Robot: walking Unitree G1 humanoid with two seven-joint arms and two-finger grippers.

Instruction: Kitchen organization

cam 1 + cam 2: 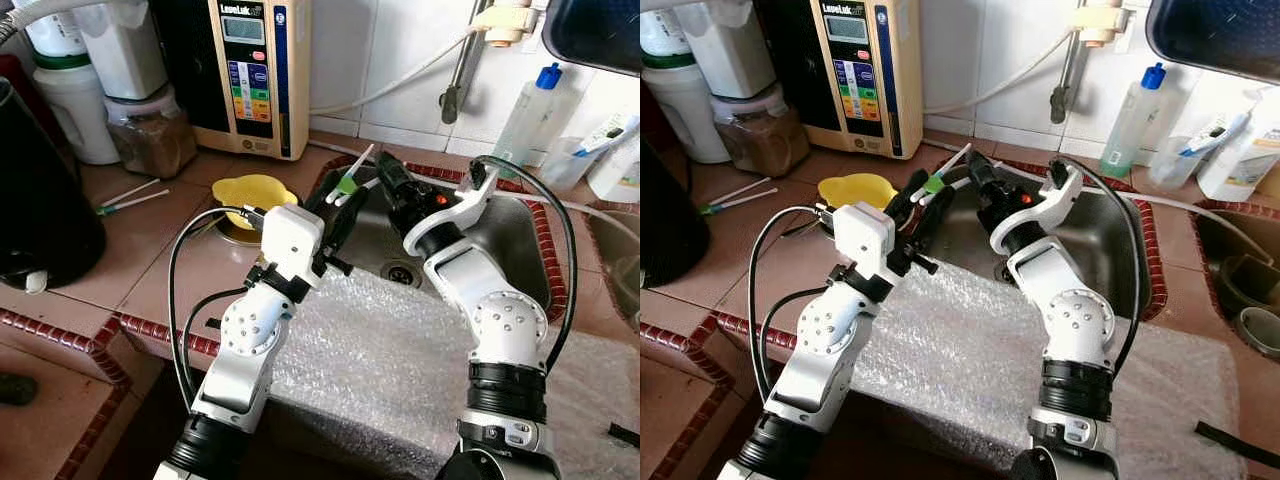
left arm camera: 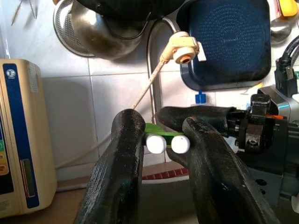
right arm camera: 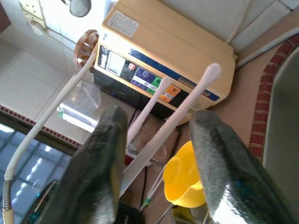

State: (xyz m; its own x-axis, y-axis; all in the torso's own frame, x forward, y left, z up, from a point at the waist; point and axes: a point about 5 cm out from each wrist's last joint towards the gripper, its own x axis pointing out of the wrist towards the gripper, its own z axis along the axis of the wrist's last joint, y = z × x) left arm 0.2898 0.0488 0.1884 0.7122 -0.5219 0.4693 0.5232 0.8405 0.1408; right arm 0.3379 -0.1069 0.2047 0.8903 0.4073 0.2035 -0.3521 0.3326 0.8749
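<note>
Left eye view: left gripper point(image 1: 338, 205), frame centre, is clamped on a pair of white chopsticks with a green clip point(image 1: 350, 178) over the far-left corner of the sink point(image 1: 520, 225); the sticks angle up toward the tiled wall. Held aloft, probably mid-transfer to storage. Right gripper point(image 1: 398, 185), just beside them, has its fingers spread; right wrist view shows the sticks point(image 3: 184, 112) passing between those fingers point(image 3: 91, 163) without clear contact, so a handover looks likely. Yellow cup point(image 1: 255, 192) sits at the sink's left edge, near the left gripper. Bubble wrap point(image 1: 400, 350) covers the lower frame. Open room lies over the basin; the water ioniser point(image 1: 250, 70) crowds the upper left.
</note>
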